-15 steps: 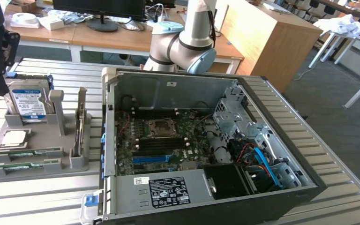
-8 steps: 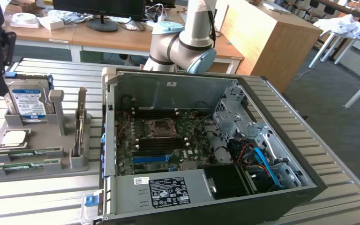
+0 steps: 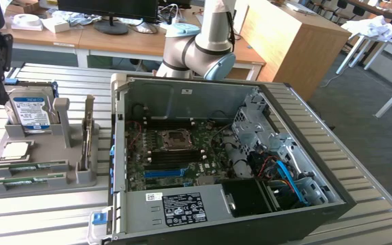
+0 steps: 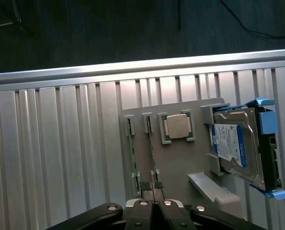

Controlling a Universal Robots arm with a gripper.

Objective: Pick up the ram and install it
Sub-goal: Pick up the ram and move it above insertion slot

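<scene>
Black jaws are pressed together, empty, above the grey plastic tray. Thin green ram sticks are laid in it.

Two ram sticks are lying in one grey tray, alongside one hard drive and one processor chip; one open computer case is sitting nearby.
</scene>
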